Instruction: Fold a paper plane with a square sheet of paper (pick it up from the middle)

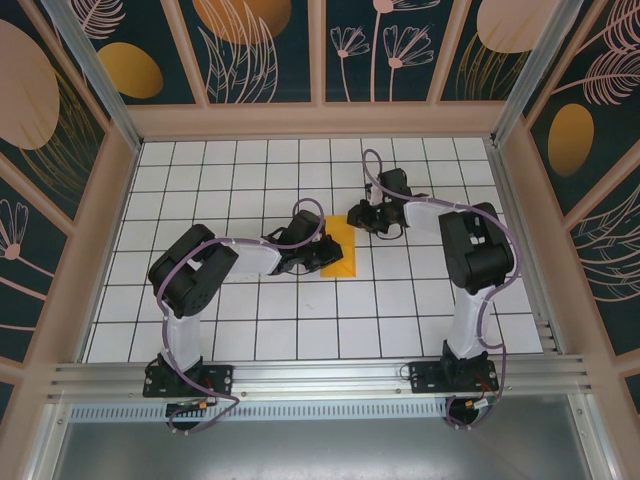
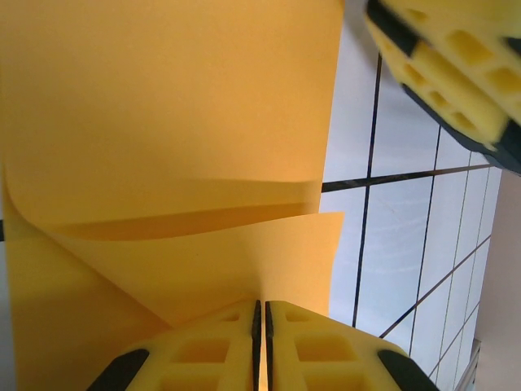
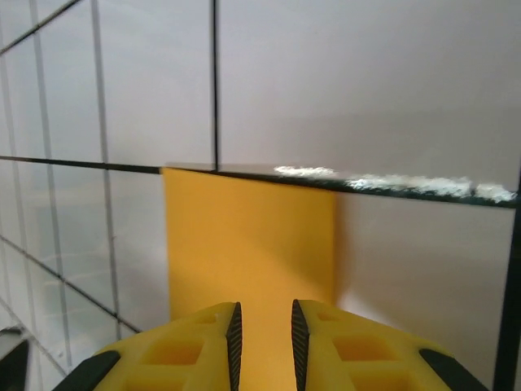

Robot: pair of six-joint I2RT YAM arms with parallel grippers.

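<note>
Paper [image 1: 340, 252]: lying mid-table on the white grid [image 1: 250, 330], partly folded, one flap lifted.
Left gripper [image 2: 260, 318]: clamped tight on the flap's edge.
Right gripper [image 3: 263, 322]: jaws a slit apart over the paper's far end, seemingly gripping nothing.

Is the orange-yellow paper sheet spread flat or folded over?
Folded over: the thin orange-yellow paper sheet has a loose flap curving up off the lower layer, pinched in the shut left gripper.

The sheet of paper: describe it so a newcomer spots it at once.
On the white gridded table, look to the middle, between the left gripper and right gripper. The sheet of paper is the only orange-yellow thing there; the orange ovals are wall decoration.
</note>
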